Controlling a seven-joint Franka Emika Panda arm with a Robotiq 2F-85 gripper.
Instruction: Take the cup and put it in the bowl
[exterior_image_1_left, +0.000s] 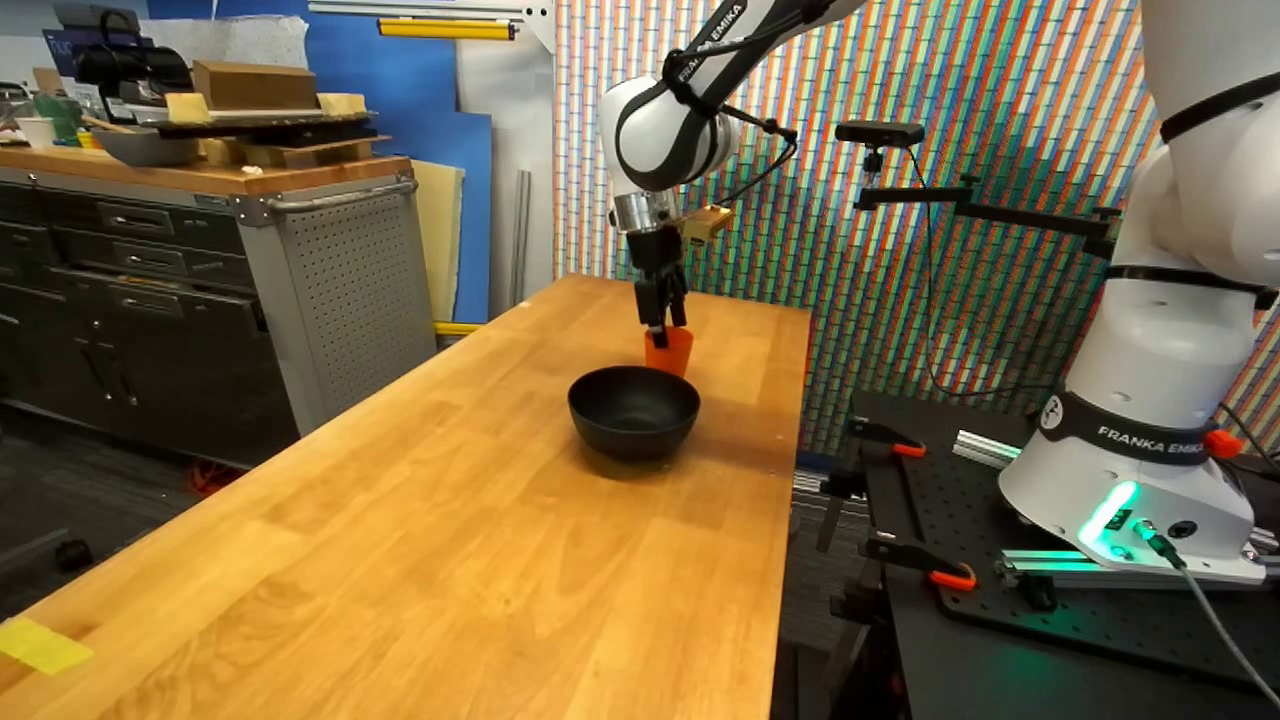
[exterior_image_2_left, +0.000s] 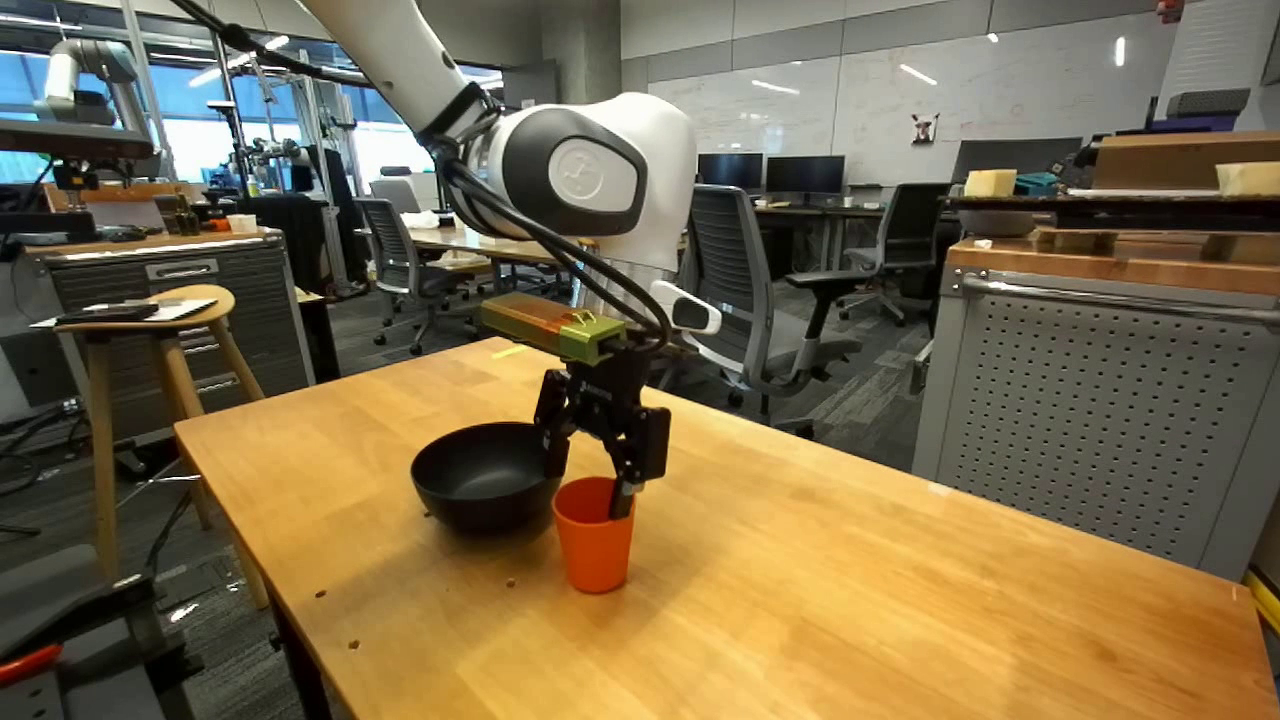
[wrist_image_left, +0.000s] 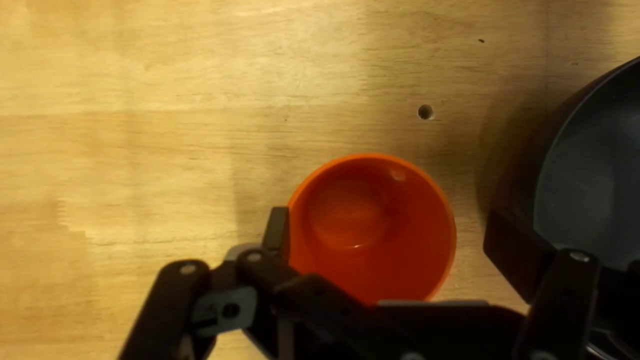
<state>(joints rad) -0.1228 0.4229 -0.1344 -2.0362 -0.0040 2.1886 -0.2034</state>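
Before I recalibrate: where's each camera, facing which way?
In an exterior view: raised near an end of the wooden table, looking along it; Franka arm, base, gripper show.
In an exterior view: opposite end, facing obliquely back, orange cup foremost; arm, gripper show.
Wrist view: wrist-mounted, facing down over cup; fingers show.
Both exterior views share arm, gripper, cup, black bowl.

2 fingers (exterior_image_2_left: 652, 445) hang apart at the orange cup (exterior_image_2_left: 594, 545), upright on the desk (exterior_image_2_left: 860, 580) beside the black bowl (exterior_image_2_left: 482, 482)

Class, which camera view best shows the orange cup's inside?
The wrist view, looking down into the cup to its floor. Both exterior views show mainly its outer wall; in an exterior view the bowl hides the cup's base.
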